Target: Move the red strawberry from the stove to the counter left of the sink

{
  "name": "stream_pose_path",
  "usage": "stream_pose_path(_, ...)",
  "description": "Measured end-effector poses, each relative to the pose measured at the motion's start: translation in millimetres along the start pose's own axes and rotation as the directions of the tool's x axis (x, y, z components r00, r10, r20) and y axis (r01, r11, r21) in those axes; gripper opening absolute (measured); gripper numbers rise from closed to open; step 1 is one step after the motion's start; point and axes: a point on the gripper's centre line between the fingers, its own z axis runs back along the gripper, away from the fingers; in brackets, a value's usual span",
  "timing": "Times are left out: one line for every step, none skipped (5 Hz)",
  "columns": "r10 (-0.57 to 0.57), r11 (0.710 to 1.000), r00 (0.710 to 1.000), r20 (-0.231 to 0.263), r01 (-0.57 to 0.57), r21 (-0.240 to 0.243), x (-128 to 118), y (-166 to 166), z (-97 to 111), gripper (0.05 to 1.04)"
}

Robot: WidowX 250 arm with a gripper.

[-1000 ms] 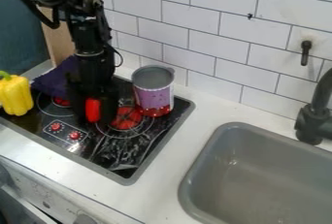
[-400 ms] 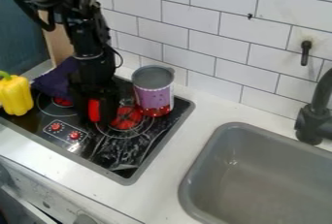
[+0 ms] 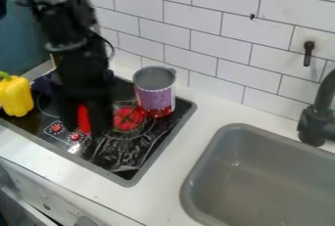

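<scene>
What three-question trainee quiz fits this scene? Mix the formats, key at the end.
1. Multiple choice: what colour is the object between the jaws of the gripper?
A) yellow
B) red
C) purple

2. True or false: the purple can stands upright on the stove.

3. Fill in the blank: in the camera view, the yellow pepper is on the ____ side of the picture, with the gripper between it and the purple can.

Key: 1. B; 2. true; 3. left
</scene>
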Motion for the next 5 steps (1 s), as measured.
stream_pose_path(-0.060, 0.998, 0.991, -0.120, 0.062, 0.011, -37, -29, -16, 0.785)
stream_pose_path(-0.120, 0.990, 0.980, -0.161, 0.129, 0.047, -40, -45, -35, 0.785)
stream_pose_path(-0.143, 0.983, 0.973, -0.179, 0.161, 0.089, -20, -55, -62, 0.783)
stream_pose_path(-0.125, 0.986, 0.974, -0.191, 0.144, 0.087, -8, -55, -75, 0.783)
stream_pose_path(-0.102, 0.989, 0.975, -0.199, 0.121, 0.090, 2, -55, -81, 0.783)
